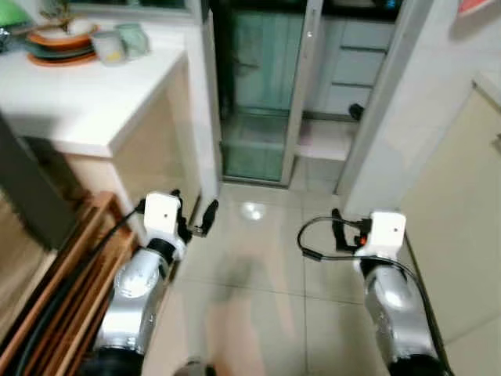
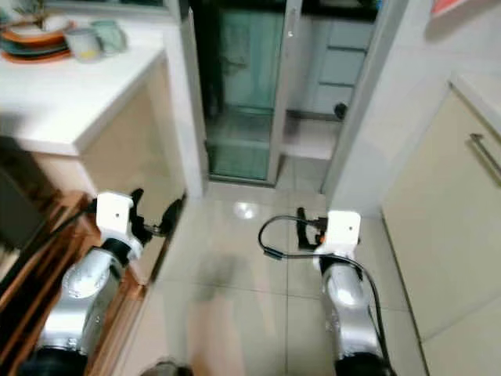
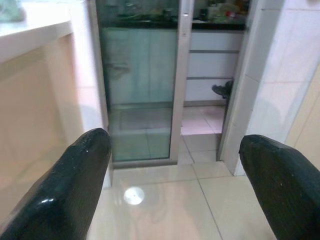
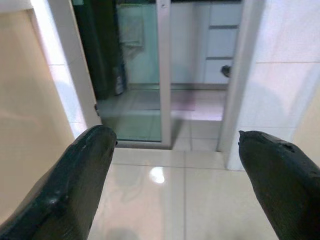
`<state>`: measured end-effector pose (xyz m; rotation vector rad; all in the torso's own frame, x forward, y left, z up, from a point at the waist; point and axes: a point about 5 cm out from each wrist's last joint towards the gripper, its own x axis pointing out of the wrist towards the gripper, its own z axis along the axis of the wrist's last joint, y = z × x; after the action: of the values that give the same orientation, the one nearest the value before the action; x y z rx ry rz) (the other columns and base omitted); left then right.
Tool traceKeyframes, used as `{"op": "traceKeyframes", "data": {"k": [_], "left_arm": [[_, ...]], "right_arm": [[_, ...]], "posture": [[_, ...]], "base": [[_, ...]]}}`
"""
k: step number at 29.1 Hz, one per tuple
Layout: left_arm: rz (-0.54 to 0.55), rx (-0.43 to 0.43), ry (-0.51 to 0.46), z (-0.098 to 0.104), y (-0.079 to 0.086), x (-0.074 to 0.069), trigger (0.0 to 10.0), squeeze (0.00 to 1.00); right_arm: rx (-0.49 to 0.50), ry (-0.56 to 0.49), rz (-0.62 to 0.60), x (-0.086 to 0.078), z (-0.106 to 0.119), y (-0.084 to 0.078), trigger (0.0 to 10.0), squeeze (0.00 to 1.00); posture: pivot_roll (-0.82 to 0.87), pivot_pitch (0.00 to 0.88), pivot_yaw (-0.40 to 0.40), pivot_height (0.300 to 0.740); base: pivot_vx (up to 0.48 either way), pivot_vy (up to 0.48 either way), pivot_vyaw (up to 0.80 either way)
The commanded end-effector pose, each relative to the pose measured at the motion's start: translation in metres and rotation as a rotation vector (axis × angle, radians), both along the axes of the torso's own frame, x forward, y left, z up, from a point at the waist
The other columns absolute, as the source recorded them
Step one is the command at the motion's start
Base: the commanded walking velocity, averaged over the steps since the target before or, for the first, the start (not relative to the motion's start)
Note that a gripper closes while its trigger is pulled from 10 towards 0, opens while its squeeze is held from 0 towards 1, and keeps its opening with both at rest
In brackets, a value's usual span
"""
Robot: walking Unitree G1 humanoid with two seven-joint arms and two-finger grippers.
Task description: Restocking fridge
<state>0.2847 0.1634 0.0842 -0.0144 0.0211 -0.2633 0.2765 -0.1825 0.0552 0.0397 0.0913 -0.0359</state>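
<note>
Left gripper (image 3: 172,185) and right gripper (image 4: 175,182), fingers spread and empty, face a glass sliding door (image 1: 262,86) at 12 o'clock.

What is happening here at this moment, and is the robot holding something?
Nothing is being handled. The robot stands on a glossy tiled floor facing a sliding glass door, part open to a room with white drawers beyond. The left gripper and right gripper are held out low in front, fingers apart and empty. To its left is a white counter with stacked plates and two cups; a cream cabinet is on its right. I cannot make out a fridge.
</note>
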Motion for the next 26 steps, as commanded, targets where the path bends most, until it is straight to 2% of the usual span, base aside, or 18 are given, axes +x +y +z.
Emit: {"op": "traceKeyframes", "data": {"k": [1, 4, 5, 6, 9, 26], "left_arm": [[0.056, -0.034, 0.008, 0.004, 0.008, 0.007, 10.0, 1.00], [0.152, -0.075, 0.035, 0.001, 0.016, 0.010, 10.0, 1.00], [0.152, -0.075, 0.035, 0.001, 0.016, 0.010, 10.0, 1.00], [0.206, -0.082, 0.045, -0.002, 0.021, 0.009, 10.0, 1.00], [0.234, -0.074, 0.051, -0.005, 0.022, 0.006, 10.0, 1.00], [0.221, -0.019, 0.033, -0.004, 0.023, 0.008, 10.0, 1.00]], "right_arm": [[-0.024, -0.054, -0.031, 0.001, 0.010, -0.005, 10.0, 1.00], [-0.036, -0.075, -0.047, 0.002, 0.014, -0.008, 10.0, 1.00], [-0.036, -0.075, -0.047, 0.002, 0.014, -0.008, 10.0, 1.00], [-0.039, -0.086, -0.063, 0.002, 0.015, -0.010, 10.0, 1.00], [-0.027, -0.088, -0.075, 0.000, 0.015, -0.012, 10.0, 1.00], [-0.010, -0.071, -0.043, 0.000, 0.010, -0.005, 10.0, 1.00]], "posture": [[-0.09, 0.000, -0.005, 0.740], [-0.10, 0.000, -0.006, 0.740], [-0.10, 0.000, -0.006, 0.740], [-0.10, 0.000, -0.007, 0.740], [-0.10, 0.000, -0.010, 0.740], [-0.09, 0.000, -0.008, 0.740]], "base": [[-0.307, 0.000, 0.00], [-0.311, 0.000, 0.00], [-0.311, 0.000, 0.00], [-0.311, 0.000, 0.00], [-0.310, 0.000, 0.00], [-0.302, 0.000, 0.00]]}}
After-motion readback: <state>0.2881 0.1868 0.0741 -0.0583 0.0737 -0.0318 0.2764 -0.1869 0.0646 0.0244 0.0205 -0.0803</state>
